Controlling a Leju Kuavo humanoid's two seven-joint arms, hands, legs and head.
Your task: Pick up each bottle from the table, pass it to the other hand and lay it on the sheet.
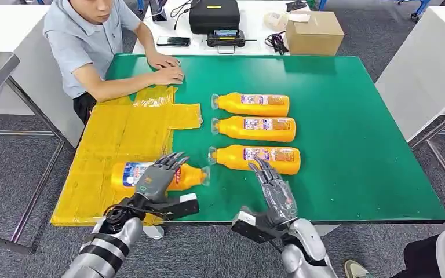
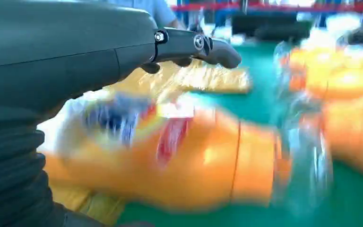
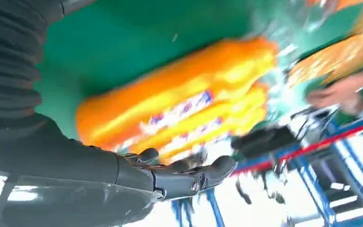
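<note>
Bottle point(image 1: 156, 175) on sheet point(image 1: 121, 139), left robot hand point(image 1: 159, 174) spread above (wrist view blurred), right robot hand point(image 1: 275, 188) spread.

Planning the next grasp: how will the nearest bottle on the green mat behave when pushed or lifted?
The nearest bottle lies on its side and looks round, so it may roll. It looks full of orange liquid, probably fairly heavy. The glossy plastic may be slippery in the right hand.

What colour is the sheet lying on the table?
Yellow; the sheet shows best in the head view.
</note>
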